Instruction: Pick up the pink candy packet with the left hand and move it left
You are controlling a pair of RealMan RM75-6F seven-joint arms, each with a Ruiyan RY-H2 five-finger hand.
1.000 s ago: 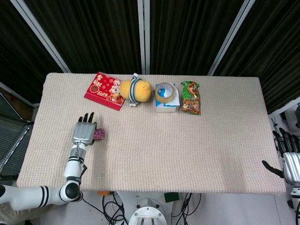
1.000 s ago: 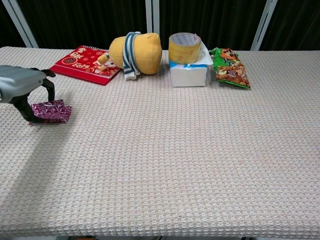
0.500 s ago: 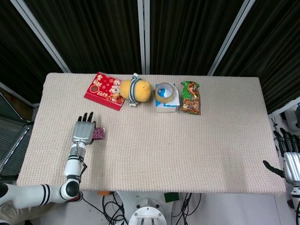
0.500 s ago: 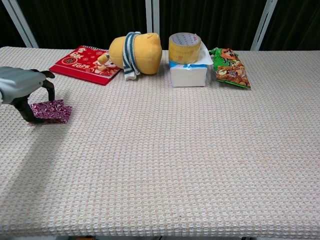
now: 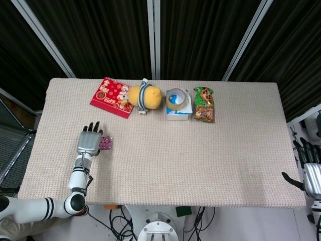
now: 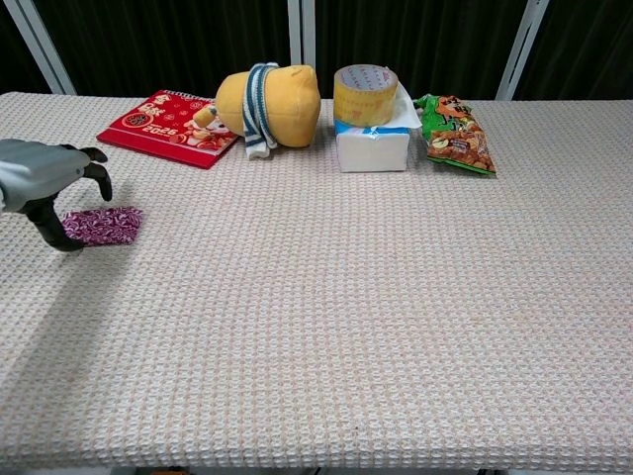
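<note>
The pink candy packet (image 5: pixel 106 143) lies flat on the woven table mat near the left side, also seen low at the left in the chest view (image 6: pixel 104 225). My left hand (image 5: pixel 89 140) hovers just left of it, palm down; in the chest view the left hand (image 6: pixel 45 183) has its fingers lifted clear above the packet and the thumb down beside the packet's left end. Nothing is held in it. My right hand (image 5: pixel 311 169) hangs off the table's right edge, fingers spread and empty.
Along the back stand a red calendar (image 5: pixel 111 96), a yellow plush toy (image 5: pixel 145 96), a tape roll on a tissue box (image 5: pixel 177 103) and a green snack bag (image 5: pixel 204 104). The table's left edge (image 5: pixel 37 135) is close to the left hand.
The left hand's fingers have lifted off the packet, which has settled flat on the mat. The hand drew slightly left. The right hand has not moved.
</note>
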